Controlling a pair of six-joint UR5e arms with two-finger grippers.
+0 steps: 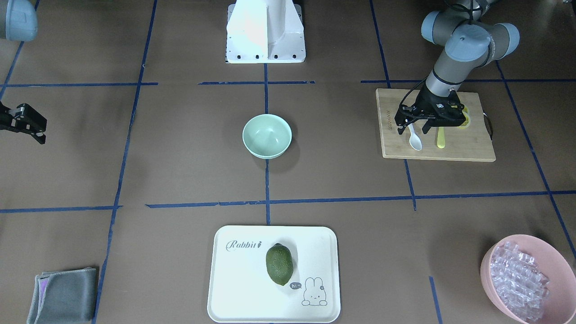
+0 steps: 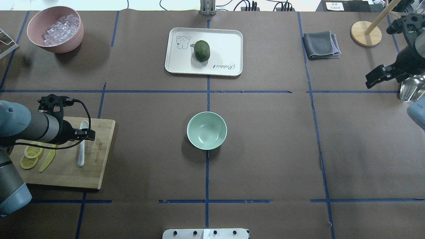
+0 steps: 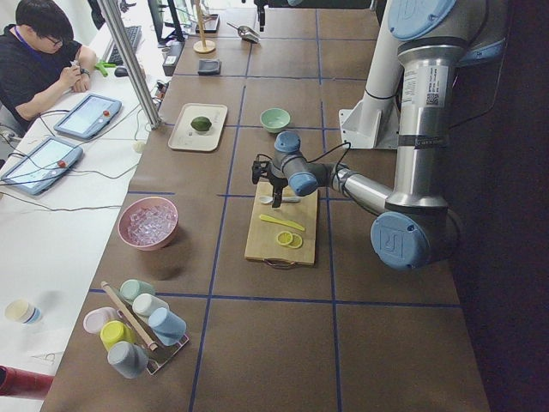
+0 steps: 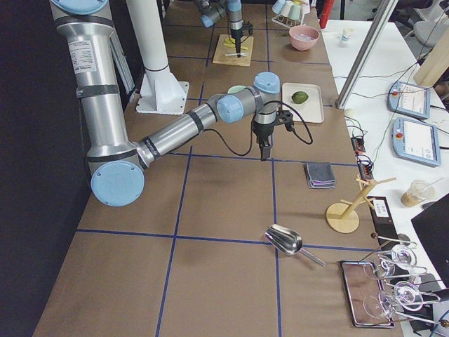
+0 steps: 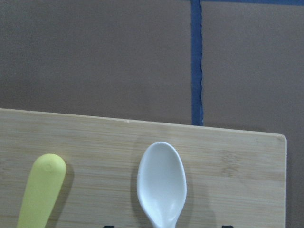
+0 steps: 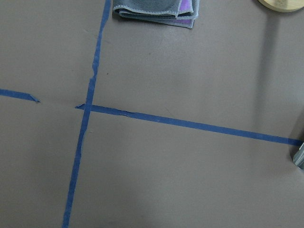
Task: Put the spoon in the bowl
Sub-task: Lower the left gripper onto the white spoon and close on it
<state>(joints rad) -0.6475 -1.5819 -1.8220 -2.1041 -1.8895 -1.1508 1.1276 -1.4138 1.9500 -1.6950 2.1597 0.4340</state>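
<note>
The white spoon [image 2: 80,156] lies on a wooden cutting board [image 2: 66,174] at the table's left, scoop pointing away from the robot. My left gripper [image 2: 83,134] is open and sits low over the spoon's handle, one finger on each side. In the left wrist view the scoop [image 5: 161,187] lies just ahead of the fingertips, which barely show at the bottom edge. The mint-green bowl [image 2: 207,130] stands empty at the table's centre, well to the right of the board. My right gripper [image 2: 373,79] hovers far right, open and empty.
A yellow knife [image 2: 48,160] and lemon slices [image 2: 31,156] lie on the board beside the spoon. A pink bowl of ice cubes [image 2: 54,28] stands back left, a tray [image 2: 229,43] with an avocado [image 2: 202,50] back centre, a grey cloth [image 2: 321,44] back right.
</note>
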